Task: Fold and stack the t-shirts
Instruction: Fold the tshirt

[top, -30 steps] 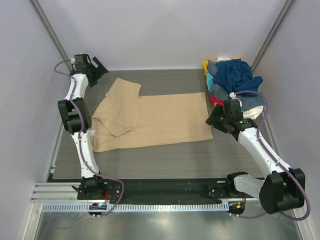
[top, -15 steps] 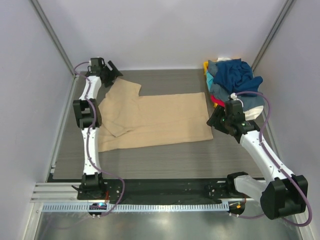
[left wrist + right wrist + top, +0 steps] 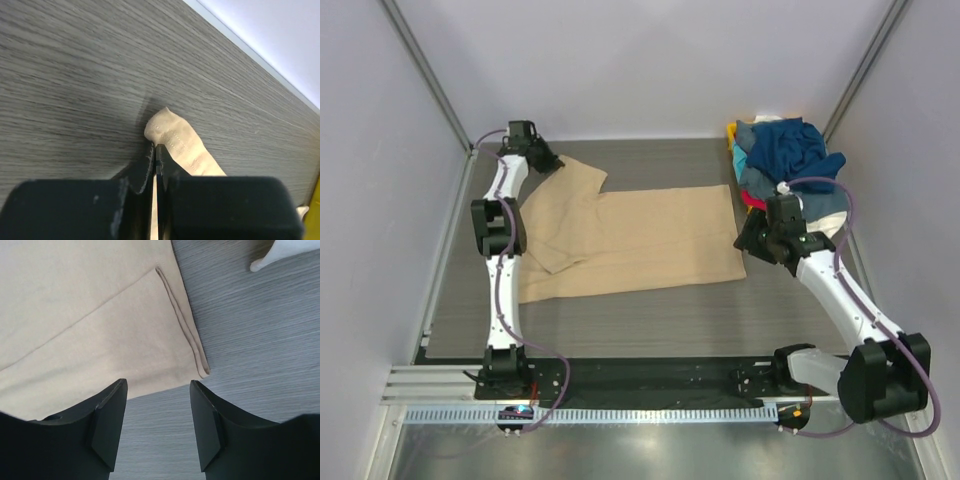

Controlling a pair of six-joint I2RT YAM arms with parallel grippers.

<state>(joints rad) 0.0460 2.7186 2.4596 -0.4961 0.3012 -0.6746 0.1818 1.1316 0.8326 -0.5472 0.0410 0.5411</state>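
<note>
A tan t-shirt lies spread flat on the table, its left sleeve folded in over the body. At the far left corner my left gripper is shut on the sleeve's edge. The left wrist view shows the stitched tan hem sticking out from my closed left gripper. My right gripper hovers open just off the tan shirt's near right corner. The right wrist view has that hem corner just ahead of my open right gripper, with bare table between the fingers. More t-shirts, navy, grey-blue and white, lie heaped at the back right.
The heap has bits of red and yellow at its left side and sits against the right wall. A white cloth tip shows at the top right of the right wrist view. The back wall runs close behind the left gripper.
My left arm swung right from the far left corner to the tan shirt's sleeve, and its gripper went from open to shut on the edge. The right arm barely moved.
</note>
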